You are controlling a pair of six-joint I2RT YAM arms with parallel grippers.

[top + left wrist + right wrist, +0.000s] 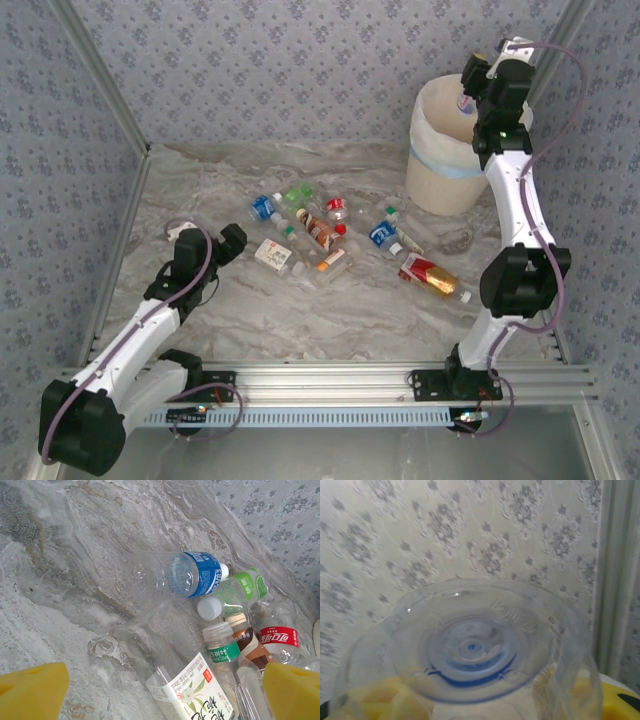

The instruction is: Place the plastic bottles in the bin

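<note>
My right gripper point(478, 95) hangs over the cream-white bin point(440, 185) at the back right, letting go of a clear plastic bottle point(466, 101) with a blue label. In the right wrist view that bottle's round base point(470, 645) sits between my yellow pads point(367, 700). Several plastic bottles lie in a loose cluster mid-table: a blue-labelled one point(264, 208), a green one point(297, 195), a red one point(337, 208). My left gripper point(233, 243) stands open just left of the cluster, short of a white-labelled bottle point(192, 692) that lies beyond its yellow fingers point(30, 690).
A red-and-gold bottle point(430, 276) and another blue-labelled bottle point(383, 235) lie to the right of the cluster, near my right arm. Patterned walls close in the marbled table point(250, 320) on three sides. The arms' rail runs along the near edge.
</note>
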